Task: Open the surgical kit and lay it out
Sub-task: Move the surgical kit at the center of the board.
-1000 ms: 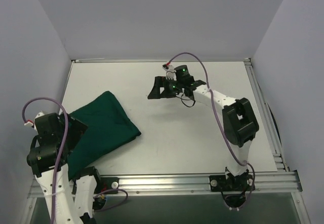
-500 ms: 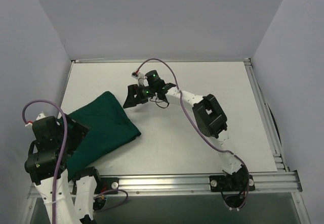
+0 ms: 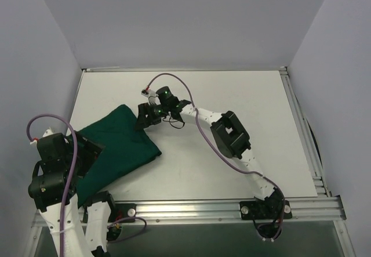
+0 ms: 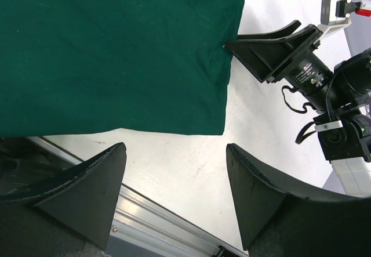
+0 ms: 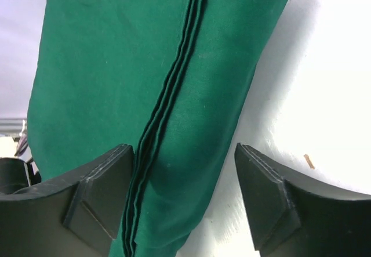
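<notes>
The surgical kit is a folded dark green cloth wrap (image 3: 119,144) lying at the left of the white table; it also shows in the left wrist view (image 4: 116,54) and the right wrist view (image 5: 145,65), where folded layers form a dark seam. The mesh tray and steel instruments are hidden. My right gripper (image 3: 142,118) is open at the wrap's far right corner, its jaws straddling the edge (image 5: 184,178). My left gripper (image 4: 174,176) is open and empty over the wrap's near edge and the table front; in the top view it sits at the left (image 3: 87,152).
The aluminium rail (image 3: 191,207) runs along the table's near edge and shows in the left wrist view (image 4: 151,222). White walls enclose the left, back and right. The right arm (image 3: 229,135) stretches across the middle of the table.
My right arm has swung left across the table, bringing its open gripper from the centre back to the wrap's far corner. The left arm has barely moved.
</notes>
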Robot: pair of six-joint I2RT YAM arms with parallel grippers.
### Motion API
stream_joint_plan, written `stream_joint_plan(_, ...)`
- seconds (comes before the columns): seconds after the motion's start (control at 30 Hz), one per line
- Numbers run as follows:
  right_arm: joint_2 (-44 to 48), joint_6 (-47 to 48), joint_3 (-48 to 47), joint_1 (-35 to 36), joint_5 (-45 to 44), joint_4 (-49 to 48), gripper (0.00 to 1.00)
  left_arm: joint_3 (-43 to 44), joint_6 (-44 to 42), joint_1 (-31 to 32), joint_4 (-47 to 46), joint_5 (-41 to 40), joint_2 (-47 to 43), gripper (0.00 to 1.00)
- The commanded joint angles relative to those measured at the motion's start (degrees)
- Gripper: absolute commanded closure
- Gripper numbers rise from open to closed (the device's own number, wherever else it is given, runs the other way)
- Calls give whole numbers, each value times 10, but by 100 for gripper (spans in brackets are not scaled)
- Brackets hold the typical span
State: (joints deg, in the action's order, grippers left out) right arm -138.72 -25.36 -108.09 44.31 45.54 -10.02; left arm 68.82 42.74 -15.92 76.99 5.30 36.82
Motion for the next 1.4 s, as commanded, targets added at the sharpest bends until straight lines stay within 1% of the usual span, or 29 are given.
stream_joint_plan(0.0,-18,-4,-37,8,-11,1,30,1,-9,-4,14,8,-1,21)
stream_joint_plan(0.03,-23,-3,-47,9,-12,5,32,0,-10,-3,15,6,-1,22)
stream_joint_plan(0.1,-31,-1,-50,12,-20,10,32,2,-10,-3,17,6,-1,22)
stream_joint_plan(0.2,-38,-6,-55,16,-33,10,37,8,-13,-3,20,8,-1,23)
stream_joint_plan(0.23,-41,-8,-59,17,-33,12,42,11,-14,-4,20,7,-1,24)
stream_joint_plan(0.4,-55,-14,-84,20,-41,25,53,16,-17,-3,31,2,-2,24)
stream_joint_plan(0.43,-57,-12,-89,19,-48,32,58,17,-19,-3,33,1,-1,25)
stream_joint_plan(0.5,-60,-14,-93,20,-51,34,62,23,-22,-3,34,2,2,25)
stream_joint_plan(0.57,-62,-14,-100,20,-60,44,71,25,-28,-3,34,2,4,26)
stream_joint_plan(0.6,-64,-14,-106,20,-60,47,77,26,-29,-3,34,2,4,26)
stream_joint_plan(0.67,-61,-9,-107,19,-75,56,83,26,-31,-3,34,3,4,27)
stream_joint_plan(0.7,-60,-9,-107,18,-77,59,89,24,-32,-3,34,5,7,27)
stream_joint_plan(0.87,-51,-17,-92,2,-100,63,100,22,-36,-3,30,3,17,27)
stream_joint_plan(1.03,-33,-28,-56,-22,-105,46,100,26,-42,-3,20,2,30,28)
stream_joint_plan(1.17,-4,-43,8,-46,-120,6,100,24,-46,-3,11,-5,44,28)
stream_joint_plan(1.37,32,-54,65,-89,-138,-26,100,34,-50,-3,-7,-13,75,29)
